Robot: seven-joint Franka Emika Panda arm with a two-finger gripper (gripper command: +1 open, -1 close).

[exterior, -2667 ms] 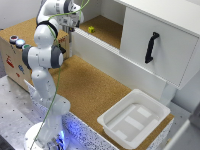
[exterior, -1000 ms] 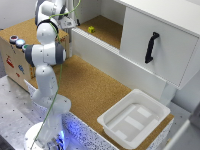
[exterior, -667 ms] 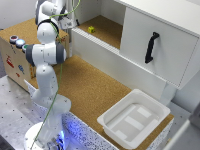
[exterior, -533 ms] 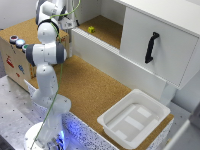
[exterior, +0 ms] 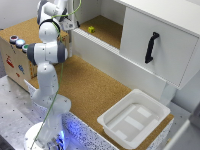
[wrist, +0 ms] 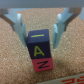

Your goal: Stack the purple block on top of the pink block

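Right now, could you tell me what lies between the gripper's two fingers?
In the wrist view, the purple block stands between the fingers, stacked on the pink block, over bare cork.

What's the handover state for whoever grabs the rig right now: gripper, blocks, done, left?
Gripper: open, fingers either side of the stack, not clamped as far as the wrist view shows.
Purple lettered cube: sitting on the pink lettered cube, edges roughly aligned, on the cork surface.
Done: stack appears placed.
Left: lift the arm clear without knocking it, then confirm the stack holds.
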